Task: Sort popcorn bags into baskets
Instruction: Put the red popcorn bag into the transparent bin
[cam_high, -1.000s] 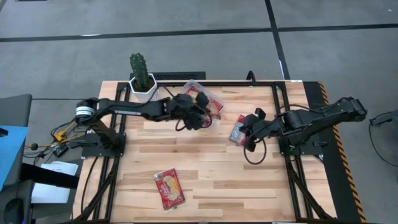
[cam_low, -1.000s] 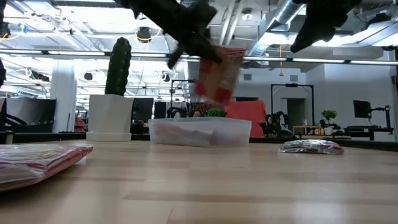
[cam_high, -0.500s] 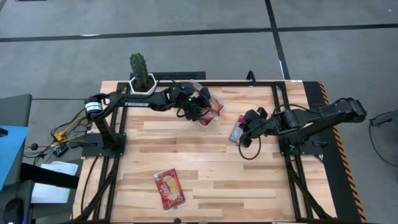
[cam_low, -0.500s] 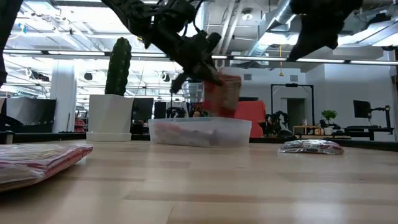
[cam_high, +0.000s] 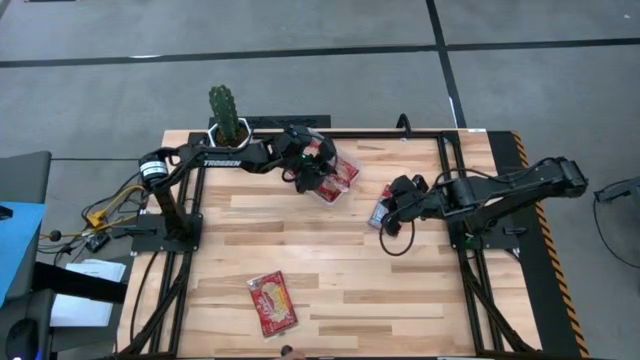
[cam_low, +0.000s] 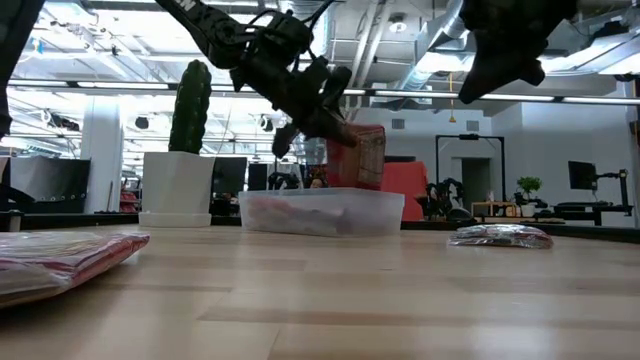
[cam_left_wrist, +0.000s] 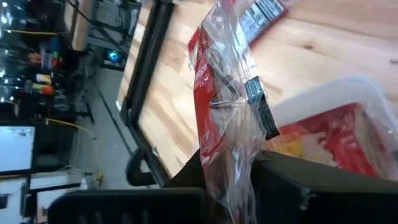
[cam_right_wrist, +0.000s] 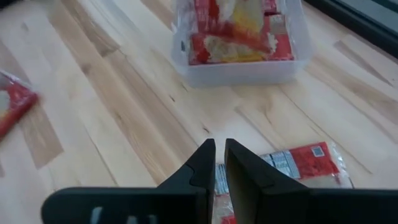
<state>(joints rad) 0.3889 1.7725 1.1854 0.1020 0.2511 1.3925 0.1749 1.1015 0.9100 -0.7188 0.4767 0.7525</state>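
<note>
1. Carrying a popcorn bag (cam_low: 358, 157), the left gripper (cam_high: 312, 168) has come down a little over the clear basket (cam_low: 322, 212), fingers clamped on it; release seems next.
2. The right gripper (cam_right_wrist: 219, 163), nearly closed and empty, has edged over another bag (cam_right_wrist: 298, 165) lying on the table.

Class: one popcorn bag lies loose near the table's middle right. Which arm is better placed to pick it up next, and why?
Right. Its gripper hovers at that bag, empty, while the left gripper holds another bag over the tray.
</note>
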